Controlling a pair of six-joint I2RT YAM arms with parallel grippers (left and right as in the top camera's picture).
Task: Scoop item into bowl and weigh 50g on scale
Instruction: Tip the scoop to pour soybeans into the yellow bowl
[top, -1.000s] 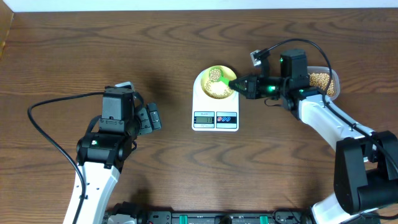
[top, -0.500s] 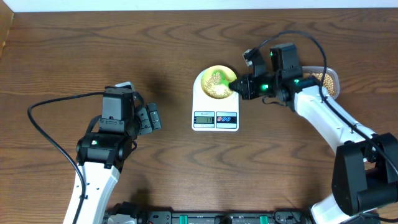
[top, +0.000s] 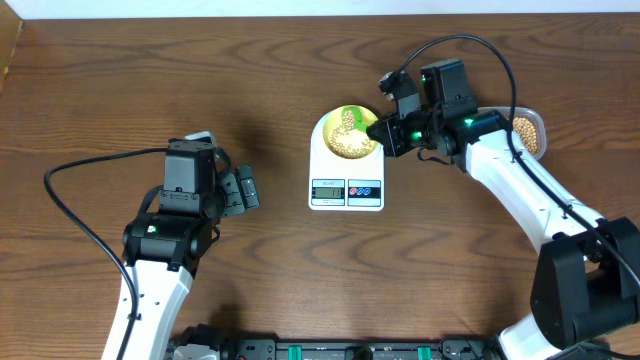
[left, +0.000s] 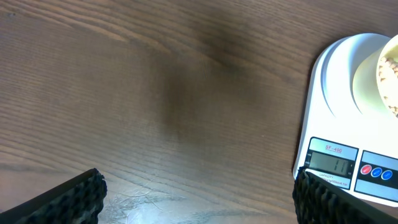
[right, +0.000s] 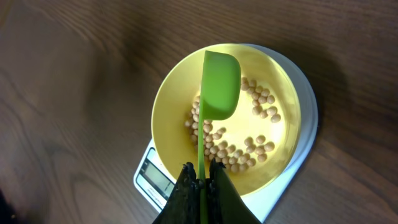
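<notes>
The white scale (top: 346, 168) stands mid-table with the pale yellow bowl (top: 334, 122) on its platform. Tan beans (top: 349, 142) lie in the bowl. My right gripper (top: 386, 133) is shut on the handle of a green scoop (right: 221, 93), whose head hangs over the bowl (right: 165, 118) and shows no beans. In the right wrist view the fingers (right: 200, 177) pinch the thin handle above the scale's front (right: 155, 175). My left gripper (top: 245, 188) is open and empty, left of the scale (left: 339, 93). Its fingers (left: 199, 200) are spread over bare wood. The display (left: 333, 163) seems to read 11.
A clear plastic tub (top: 527, 132) holding more beans sits at the right, partly hidden behind my right arm. Black cables loop above the right arm and left of the left arm. The table's far edge runs along the top.
My right wrist has swung back and rolled, tipping the scoop over the bowl. The scoop's beans are now in the bowl. The left arm has not moved.
</notes>
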